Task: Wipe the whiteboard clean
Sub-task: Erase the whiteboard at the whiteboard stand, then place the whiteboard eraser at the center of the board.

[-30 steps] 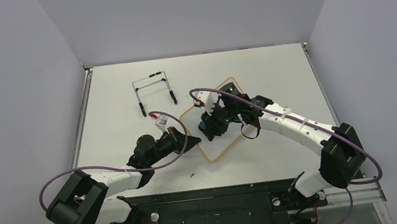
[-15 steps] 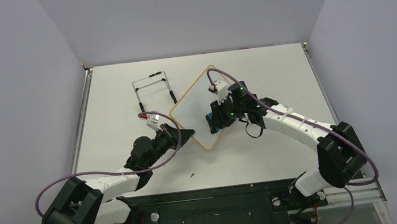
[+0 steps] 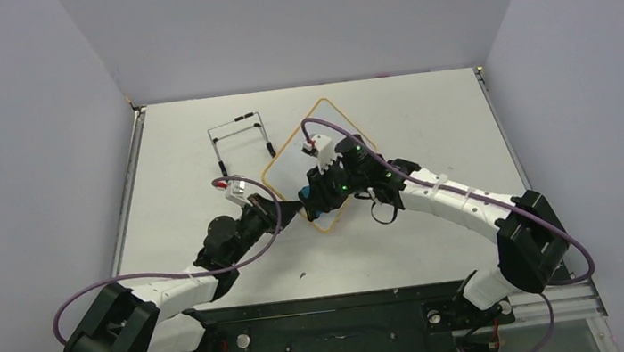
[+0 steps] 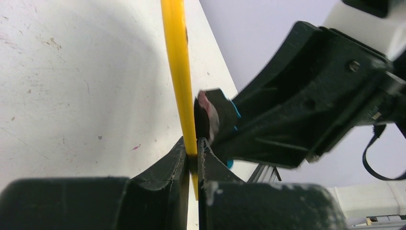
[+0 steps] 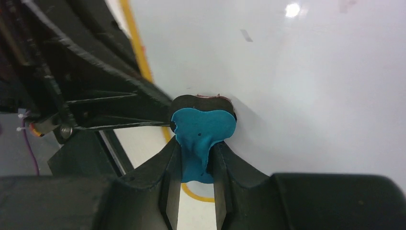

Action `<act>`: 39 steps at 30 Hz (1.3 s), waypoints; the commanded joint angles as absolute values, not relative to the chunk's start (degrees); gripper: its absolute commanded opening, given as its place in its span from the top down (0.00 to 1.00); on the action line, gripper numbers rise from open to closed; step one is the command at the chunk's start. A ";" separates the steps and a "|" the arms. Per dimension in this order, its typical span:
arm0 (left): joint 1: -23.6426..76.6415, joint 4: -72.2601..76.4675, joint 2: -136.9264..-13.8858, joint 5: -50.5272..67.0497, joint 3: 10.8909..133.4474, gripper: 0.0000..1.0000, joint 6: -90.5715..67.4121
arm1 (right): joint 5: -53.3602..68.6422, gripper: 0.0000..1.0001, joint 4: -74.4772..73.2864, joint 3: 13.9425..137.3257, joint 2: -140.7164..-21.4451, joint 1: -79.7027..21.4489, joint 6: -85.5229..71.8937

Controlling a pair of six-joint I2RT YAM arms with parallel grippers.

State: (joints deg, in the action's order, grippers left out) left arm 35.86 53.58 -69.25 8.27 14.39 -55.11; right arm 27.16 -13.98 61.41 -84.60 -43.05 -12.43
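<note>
Left pincer point(image 4: 192, 152) on gold-framed whiteboard point(image 3: 291, 166)

walls point(image 3: 298, 16) pale lilac, 3 sides | tbl point(image 3: 427, 117) white, scuffed

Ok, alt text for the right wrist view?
The right pincer grips a blue bone-shaped eraser, its dark pad pressed against the glossy whiteboard near its yellow frame. The left pincer sits at that framed edge, on the left.

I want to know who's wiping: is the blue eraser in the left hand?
No, the right hand pinches the blue eraser against the whiteboard; the left hand grips its edge.
</note>
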 commanded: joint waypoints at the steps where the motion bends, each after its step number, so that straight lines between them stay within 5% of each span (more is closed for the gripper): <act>1: 35.60 61.94 -64.15 7.49 15.42 1.00 -54.67 | 23.42 1.00 -12.77 63.06 -86.20 -37.50 -11.94; 21: 30.68 50.70 -55.02 21.96 15.20 1.00 -48.73 | 10.11 1.00 -15.47 60.64 -81.38 -12.94 -2.23; 31: 20.89 40.95 -53.15 31.91 21.70 1.00 -41.34 | 29.99 1.00 -25.71 61.86 -78.79 2.28 10.59; 39: 16.02 30.89 -56.67 38.04 34.75 1.00 -30.74 | 31.26 1.00 -29.63 63.37 -85.93 3.35 13.88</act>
State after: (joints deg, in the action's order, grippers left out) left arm 17.80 26.92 -56.73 32.73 26.15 -38.20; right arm 29.17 -27.66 60.55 -82.37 3.40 11.09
